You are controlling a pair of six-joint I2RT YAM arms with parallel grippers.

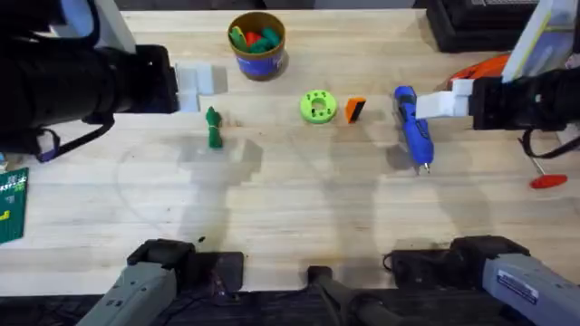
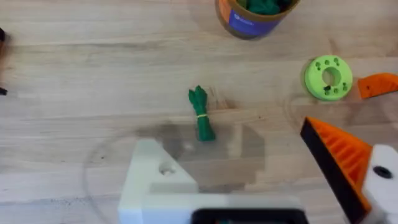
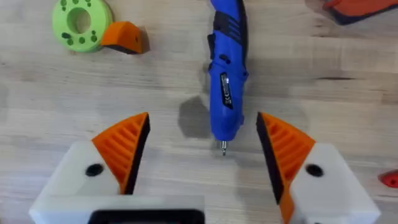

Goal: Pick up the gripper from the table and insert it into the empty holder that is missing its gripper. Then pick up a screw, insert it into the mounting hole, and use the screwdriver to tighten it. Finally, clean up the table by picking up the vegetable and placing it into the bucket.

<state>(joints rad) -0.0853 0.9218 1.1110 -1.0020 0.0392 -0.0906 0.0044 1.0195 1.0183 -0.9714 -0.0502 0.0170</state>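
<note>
On a pale wood-grain table [image 1: 290,208] we log, from left to right: one left gripper [image 2: 261,180], a white angular plastic body whose one finger mount, the holder [image 2: 152,177], is bare and shows a screw hole, while its twin mount carries one ribbed orange pad with a black face; the two stand spread well apart with nothing between them, hanging above the table over the vegetable. One vegetable [image 1: 213,128], slender, green, knobby at one end, lies flat on the wood by itself. One bucket [image 1: 257,44], round, with a blue side and tan rim, stands at the far edge and holds a cluster of red, green and orange toys. One green disc [image 1: 317,107], round plastic pierced with small holes, lies near the centre. One gripper [image 1: 354,110], a small orange wedge with a black face, rests just beside the disc, on its right. One screwdriver [image 1: 412,127], chunky blue plastic with a thin metal bit, lies flat with the bit pointing toward the arm bases. One right gripper [image 3: 202,149], white with two ribbed orange pads, hangs spread wide over the screwdriver's bit end, pinching nothing. One thin red-handled tool [image 1: 546,180] lies at the far right.
</note>
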